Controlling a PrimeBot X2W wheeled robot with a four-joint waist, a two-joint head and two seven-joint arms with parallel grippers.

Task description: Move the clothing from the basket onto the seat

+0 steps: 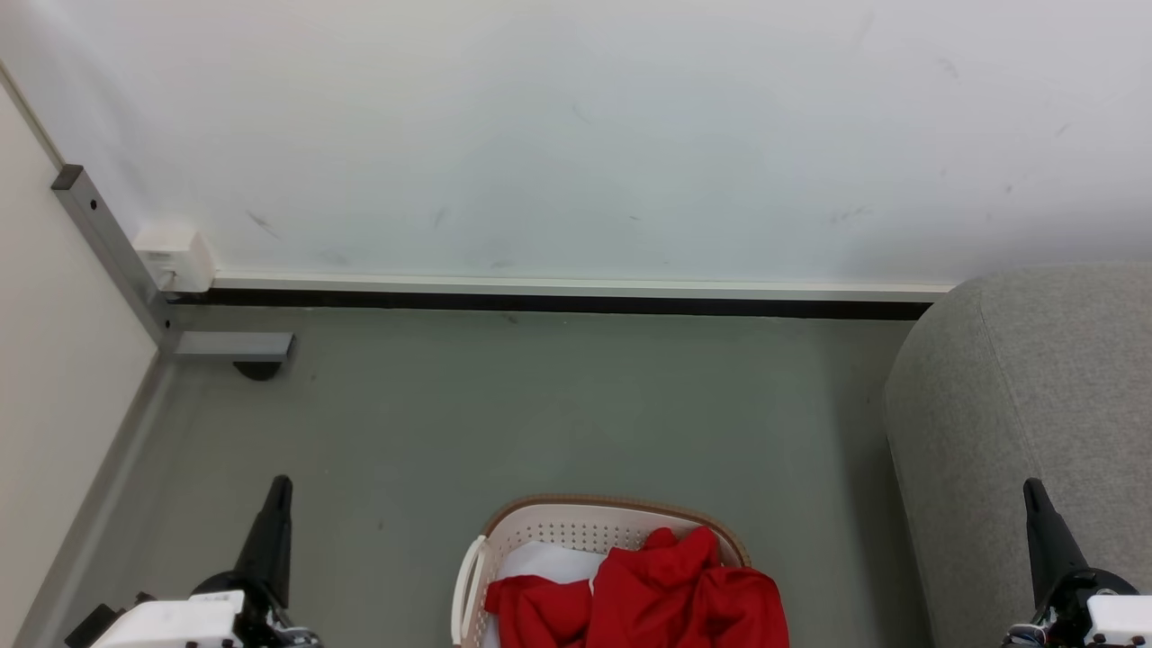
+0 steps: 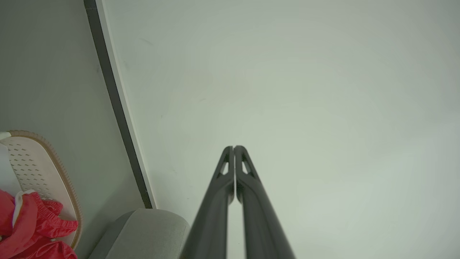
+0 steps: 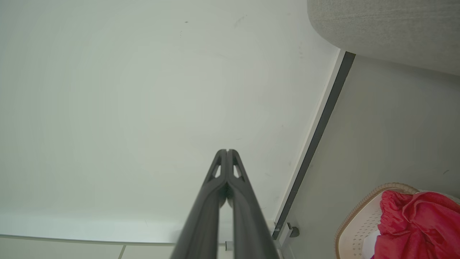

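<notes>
Soft, light red clothing (image 1: 666,589) in the basket (image 1: 540,526) at six o'clock should pinch easily at its top fold; left end effector (image 1: 280,488) and right end effector (image 1: 1032,490) sit closed, empty.

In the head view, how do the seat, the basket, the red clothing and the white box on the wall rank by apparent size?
1. The seat, though partly cut off.
2. The basket and the red clothing: alike in width, both cut off below, so not ranked.
3. The white box, which is also farther away.
</notes>
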